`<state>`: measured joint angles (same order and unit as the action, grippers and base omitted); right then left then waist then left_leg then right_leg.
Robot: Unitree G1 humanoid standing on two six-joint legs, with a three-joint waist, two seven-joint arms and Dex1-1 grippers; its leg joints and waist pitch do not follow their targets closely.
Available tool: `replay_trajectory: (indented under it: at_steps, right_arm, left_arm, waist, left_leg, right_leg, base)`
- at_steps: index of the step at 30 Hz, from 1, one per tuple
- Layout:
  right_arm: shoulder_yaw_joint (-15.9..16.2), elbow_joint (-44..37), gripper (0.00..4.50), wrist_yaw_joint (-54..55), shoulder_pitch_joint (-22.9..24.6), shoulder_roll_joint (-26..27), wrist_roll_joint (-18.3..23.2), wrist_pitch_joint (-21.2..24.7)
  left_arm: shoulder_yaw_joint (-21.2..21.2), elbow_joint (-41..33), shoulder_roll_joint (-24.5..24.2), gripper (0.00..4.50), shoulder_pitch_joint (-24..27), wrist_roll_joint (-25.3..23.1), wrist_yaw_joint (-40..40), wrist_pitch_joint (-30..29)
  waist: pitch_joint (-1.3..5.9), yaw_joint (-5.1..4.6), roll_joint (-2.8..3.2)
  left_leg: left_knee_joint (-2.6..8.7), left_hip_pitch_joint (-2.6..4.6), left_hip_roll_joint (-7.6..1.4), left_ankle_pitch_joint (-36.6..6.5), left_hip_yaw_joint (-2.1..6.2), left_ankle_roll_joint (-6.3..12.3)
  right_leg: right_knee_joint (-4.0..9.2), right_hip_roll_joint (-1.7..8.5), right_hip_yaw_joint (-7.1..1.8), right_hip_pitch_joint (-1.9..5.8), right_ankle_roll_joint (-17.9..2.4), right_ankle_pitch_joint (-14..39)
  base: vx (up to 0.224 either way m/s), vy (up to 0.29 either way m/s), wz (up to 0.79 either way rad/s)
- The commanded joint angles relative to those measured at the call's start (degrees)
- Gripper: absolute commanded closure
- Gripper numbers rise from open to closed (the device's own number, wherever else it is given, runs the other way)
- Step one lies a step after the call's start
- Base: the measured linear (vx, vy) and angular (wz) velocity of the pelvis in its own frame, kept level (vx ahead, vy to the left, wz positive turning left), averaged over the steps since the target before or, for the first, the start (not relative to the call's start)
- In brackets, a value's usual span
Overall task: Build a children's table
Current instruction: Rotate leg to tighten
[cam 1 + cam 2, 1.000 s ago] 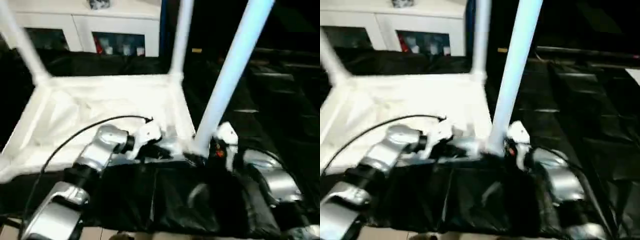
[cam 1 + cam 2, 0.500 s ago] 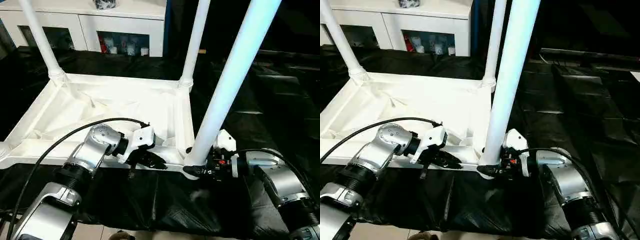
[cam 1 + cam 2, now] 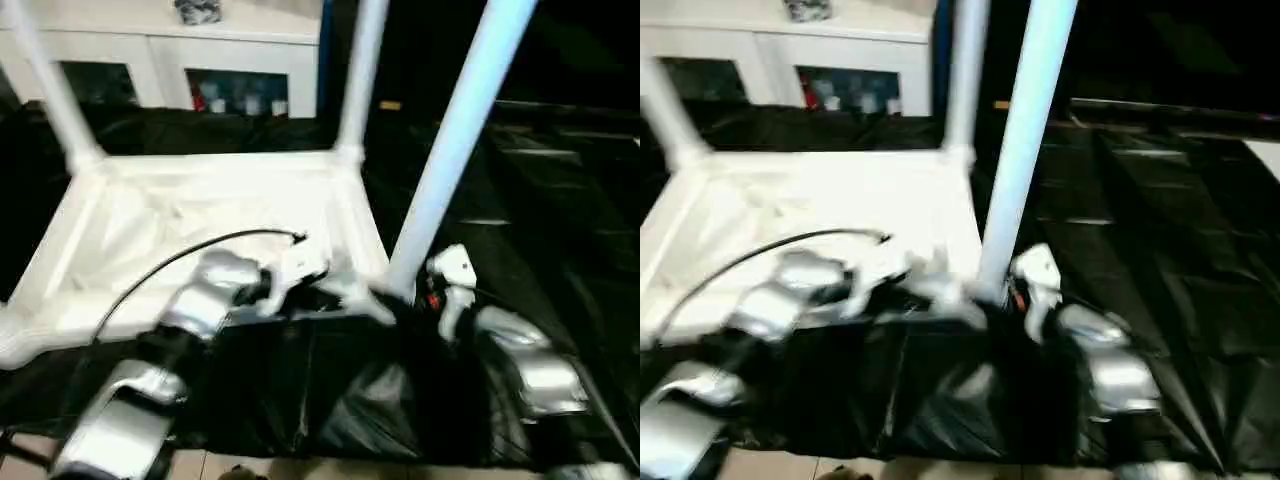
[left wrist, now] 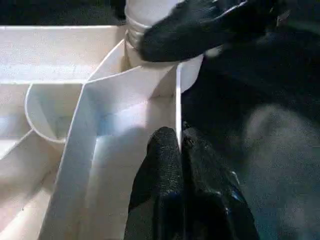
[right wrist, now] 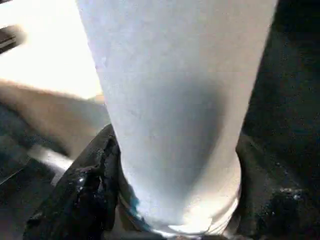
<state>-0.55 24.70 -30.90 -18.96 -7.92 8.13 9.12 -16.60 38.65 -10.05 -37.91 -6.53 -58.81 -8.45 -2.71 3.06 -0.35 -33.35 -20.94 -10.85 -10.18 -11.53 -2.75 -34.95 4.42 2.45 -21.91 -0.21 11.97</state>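
a white plastic children's table [image 3: 200, 225] is seen lying upside down on a surface covered in black plastic sheeting [image 3: 560, 200], its ribbed underside facing up. three long tapered white legs are seen standing up from corner sockets: one at the far left corner [image 3: 50, 95], one at the far right corner [image 3: 360, 75], and one at the near right corner [image 3: 455, 140], which leans slightly to the right as it rises.

the left end effector [image 4: 180, 145] is held at the near edge of the upturned table, just left of the near right corner. in the left wrist view its two black fingers [image 4: 162, 165] are pressed together around a thin upright white rib of the table's rim, so it is clamped on the table itself. a black cable [image 3: 190, 250] is looped over the left silver forearm.

the right end effector [image 5: 170, 200] is placed at the base of the near right leg, right where the leg meets its round socket. in the right wrist view a black finger [image 5: 87, 175] is seen on either side of the leg's thick end, touching it, so the leg is gripped between them.

a white cabinet with glass doors [image 3: 200, 60] is seen beyond the table at the far side, with small coloured items blurred behind the glass. a strip of light floor [image 3: 240, 465] is visible along the near edge.
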Motion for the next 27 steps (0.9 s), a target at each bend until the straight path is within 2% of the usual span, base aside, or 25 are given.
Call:
replay_trajectory:
  at_steps: [1, 3, 5, 6, 7, 9, 10, 14, 16, 17, 19, 21, 23, 24, 27]
  right_arm:
    - [4.04, 3.41, 1.76, 2.31, -1.03, 4.19, -0.50, 1.62]
    - [3.51, 4.56, 1.76, 4.63, -2.03, 5.80, -0.35, 2.92]
    - [4.38, 4.97, 1.76, 5.84, -2.81, 7.49, -1.46, 1.78]
    - [5.52, 5.34, 1.41, 6.55, -3.32, 7.96, -3.05, -0.22]
    - [6.11, 5.70, 1.41, 7.42, -3.70, 8.44, -4.42, -1.60]
    - [5.09, 5.22, 1.06, 5.11, -3.75, 8.43, -3.06, -2.23]
    - [5.07, 5.20, 1.04, 5.03, -3.74, 8.41, -3.01, -2.22]
    - [6.05, 2.71, 0.56, -0.24, -2.45, 4.22, -2.76, -3.26]
    - [6.41, 0.06, 0.56, -4.93, -1.07, 0.27, -2.36, -3.55]
    - [6.44, -0.15, 0.56, -5.51, -0.95, -0.09, -2.23, -3.50]
    - [6.57, -1.51, 0.56, -10.39, -0.21, -2.74, -1.29, -3.27]
    - [6.88, -2.56, 0.56, -15.80, 0.35, -5.81, -0.43, -3.17]
    - [7.60, -3.46, 0.56, -20.56, 0.84, -8.45, 0.23, -3.13]
    - [8.79, -4.45, 0.56, -26.34, 1.20, -11.71, 0.59, -3.10]
    - [9.93, -5.02, 0.56, -30.65, 1.21, -14.11, 0.93, -2.94]
  left_arm:
    - [-3.72, -0.32, 5.10, 4.50, -0.79, 0.49, 0.94, -0.45]
    - [-3.72, -0.21, 5.65, 4.50, -0.94, 0.08, 2.48, -1.03]
    - [-3.64, -0.18, 6.48, 4.50, -0.85, -0.11, 3.75, -1.59]
    - [-3.88, -0.16, 6.57, 4.50, -0.72, -0.51, 4.09, -1.59]
    - [-3.94, 0.13, 6.76, 4.50, -0.73, -0.99, 4.46, -1.51]
    - [-3.62, 0.08, 5.84, 4.50, -0.59, -1.35, 3.80, -1.22]
    - [-3.60, 0.07, 5.82, 4.50, -0.58, -1.35, 3.77, -1.23]
    - [-3.01, -1.46, 3.82, 4.50, 0.08, 0.31, 0.59, -0.06]
    - [-3.43, -2.57, 1.80, 4.50, 0.63, 1.19, -2.76, 0.74]
    - [-3.48, -2.68, 1.60, 4.50, 0.69, 1.25, -3.11, 0.85]
    - [-3.30, -3.61, 0.35, 4.50, 1.14, 2.18, -5.63, 1.45]
    - [-2.54, -4.72, -0.69, 4.50, 1.49, 3.81, -8.58, 1.29]
    - [-2.21, -5.00, -1.60, 4.50, 1.45, 4.46, -10.43, 1.39]
    - [-2.29, -5.13, -3.20, 4.50, 1.29, 4.74, -13.17, 2.17]
    - [-2.57, -5.33, -4.84, 4.50, 1.17, 4.99, -15.90, 2.75]
  waist:
    - [2.84, -0.08, 0.35]
    - [2.81, -0.34, 0.38]
    - [2.87, -0.40, 0.44]
    - [2.82, -0.64, 0.70]
    - [2.82, -0.64, 0.70]
    - [2.77, -0.77, 0.44]
    - [2.80, -0.73, 0.58]
    - [2.91, -0.70, 0.56]
    - [3.09, -0.47, 0.55]
    - [3.18, -0.39, 0.53]
    - [3.45, -0.34, 0.75]
    - [3.44, -0.04, 0.65]
    - [3.46, 0.38, 0.61]
    - [3.30, 0.54, 0.64]
    - [3.11, 0.96, 0.88]
  left_leg:
    - [4.69, 1.01, -2.63, -18.37, 1.87, -2.10]
    - [4.63, 1.03, -2.53, -18.42, 1.76, -1.57]
    - [4.58, 0.96, -2.48, -18.25, 1.73, -1.26]
    - [4.62, 0.90, -2.45, -18.49, 1.72, -1.41]
    - [4.62, 0.90, -2.45, -18.49, 1.72, -1.41]
    - [4.65, 0.81, -2.40, -18.95, 1.81, -1.02]
    - [4.60, 0.91, -2.43, -19.12, 1.78, -0.74]
    - [4.66, 0.76, -2.55, -18.09, 1.81, -0.19]
    - [4.36, 0.55, -2.54, -15.77, 1.64, 0.88]
    - [4.23, 0.47, -2.57, -14.92, 1.61, 1.31]
    - [3.81, 0.47, -2.51, -11.22, 1.38, 3.01]
    - [3.58, 0.37, -2.51, -10.15, 1.23, 4.24]
    - [3.49, 0.35, -2.53, -9.42, 1.28, 5.09]
    - [3.56, 0.38, -2.62, -9.66, 1.25, 5.29]
    - [3.72, 0.45, -2.84, -11.60, 1.23, 4.59]
  right_leg:
    - [5.21, 4.13, -2.31, 1.34, -11.61, 16.34]
    - [5.27, 3.92, -2.38, 1.25, -11.52, 15.28]
    - [5.31, 3.94, -2.40, 1.34, -11.54, 14.69]
    - [5.43, 3.92, -2.37, 1.25, -11.42, 14.79]
    - [5.43, 3.92, -2.37, 1.25, -11.42, 14.79]
    - [5.49, 3.96, -2.37, 1.37, -11.05, 16.08]
    - [5.57, 3.98, -2.41, 1.27, -10.96, 16.63]
    - [5.34, 3.88, -2.35, 1.47, -11.25, 14.67]
    - [4.99, 3.88, -2.42, 1.81, -12.11, 10.19]
    - [4.76, 3.90, -2.44, 1.95, -12.50, 8.37]
    - [4.05, 3.78, -2.38, 2.06, -14.49, 1.54]
    - [3.86, 3.77, -2.32, 2.32, -15.54, -0.84]
    - [3.72, 3.78, -2.19, 2.53, -15.84, -1.39]
    - [3.82, 3.79, -2.16, 2.39, -15.98, -0.56]
    - [3.99, 3.75, -2.03, 2.23, -15.99, 3.32]
  base:
    - [0.000, 0.000, 0.00]
    - [0.000, 0.000, 0.00]
    - [0.000, 0.000, 0.00]
    - [0.000, 0.000, 0.00]
    - [0.000, 0.000, 0.00]
    - [0.000, 0.000, 0.00]
    - [0.000, 0.000, 0.00]
    - [0.000, 0.000, 0.00]
    - [0.000, 0.000, 0.00]
    - [0.000, 0.000, 0.00]
    - [0.000, 0.000, 0.00]
    - [0.000, 0.000, 0.00]
    - [0.000, 0.000, 0.00]
    - [0.000, 0.000, 0.00]
    - [0.000, 0.000, 0.00]
